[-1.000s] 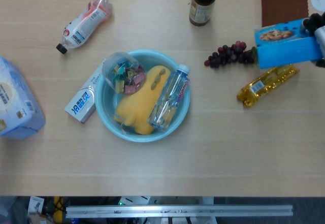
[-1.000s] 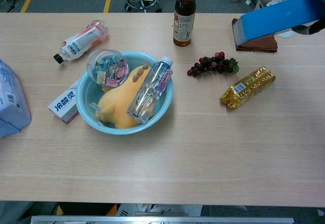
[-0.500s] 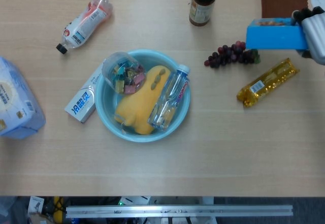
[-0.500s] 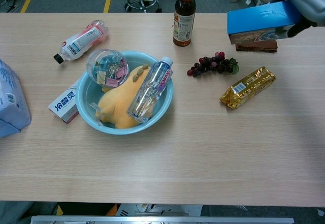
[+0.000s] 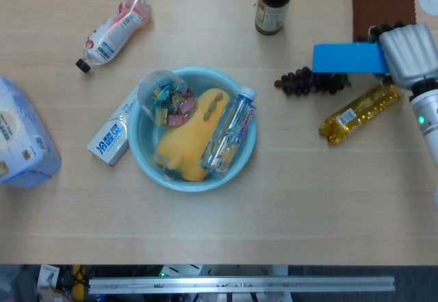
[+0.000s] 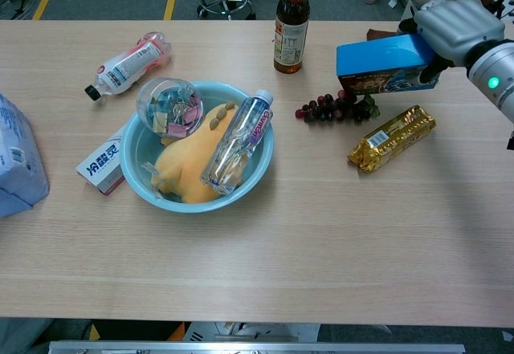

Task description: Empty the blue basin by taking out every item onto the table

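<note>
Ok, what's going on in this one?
The robot's right hand holds a blue box in the air above the grapes, off to the right of the blue basin. The basin is far from empty: a water bottle, a yellow toy and a jar of clips are all inside it. The left hand isn't in view.

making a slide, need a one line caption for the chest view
Right hand holds a blue box above the grapes; bottle, jar and yellow toy lie in the basin.
</note>
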You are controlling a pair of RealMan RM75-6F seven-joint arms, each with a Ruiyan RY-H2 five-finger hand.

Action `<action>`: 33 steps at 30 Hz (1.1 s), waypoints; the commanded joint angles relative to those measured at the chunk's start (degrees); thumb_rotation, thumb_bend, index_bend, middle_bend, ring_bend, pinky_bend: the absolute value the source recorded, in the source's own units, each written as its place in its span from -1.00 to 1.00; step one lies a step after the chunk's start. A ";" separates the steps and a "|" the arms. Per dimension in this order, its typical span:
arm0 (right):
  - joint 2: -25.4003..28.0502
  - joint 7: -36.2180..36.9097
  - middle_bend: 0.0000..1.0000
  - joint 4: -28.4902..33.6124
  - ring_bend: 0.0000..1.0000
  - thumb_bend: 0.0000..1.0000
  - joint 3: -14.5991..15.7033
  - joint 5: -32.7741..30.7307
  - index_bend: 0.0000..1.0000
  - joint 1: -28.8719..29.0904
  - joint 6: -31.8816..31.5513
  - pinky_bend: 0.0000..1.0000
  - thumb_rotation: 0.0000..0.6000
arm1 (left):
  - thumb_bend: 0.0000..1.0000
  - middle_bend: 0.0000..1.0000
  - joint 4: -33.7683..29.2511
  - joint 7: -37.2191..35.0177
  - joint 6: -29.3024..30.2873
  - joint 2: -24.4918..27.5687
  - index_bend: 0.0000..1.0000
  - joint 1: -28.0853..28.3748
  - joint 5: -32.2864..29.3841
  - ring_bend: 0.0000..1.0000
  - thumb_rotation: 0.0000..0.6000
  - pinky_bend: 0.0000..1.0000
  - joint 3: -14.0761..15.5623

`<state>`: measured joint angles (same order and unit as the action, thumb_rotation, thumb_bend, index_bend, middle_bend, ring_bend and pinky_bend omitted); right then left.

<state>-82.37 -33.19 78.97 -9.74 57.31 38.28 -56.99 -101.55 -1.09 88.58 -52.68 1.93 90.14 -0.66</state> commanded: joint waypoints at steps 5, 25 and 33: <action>5.28 -3.80 -0.91 8.13 -0.93 -0.60 0.53 -3.09 -1.00 0.42 0.45 -0.42 1.00 | -0.67 -0.88 0.08 -0.21 0.00 0.04 -0.88 -0.04 -0.09 -0.96 1.00 -0.73 0.04; 18.31 5.25 -0.33 32.97 -0.50 -0.67 4.20 25.13 -0.49 0.11 -1.58 -0.12 1.00 | -0.67 -0.88 0.02 -0.35 1.00 0.28 -0.88 -0.77 0.05 -0.96 1.00 -0.73 0.31; 14.08 -6.08 -0.33 34.05 -0.49 -0.69 5.60 24.01 -0.49 2.79 2.65 -0.12 1.00 | -0.67 -0.87 0.60 -1.28 1.33 0.43 -0.88 -1.14 -0.11 -0.96 1.00 -0.73 0.42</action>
<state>-66.52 -36.06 112.59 -4.76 81.95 39.84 -56.04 -100.98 -2.35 89.88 -52.26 0.81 90.04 -0.24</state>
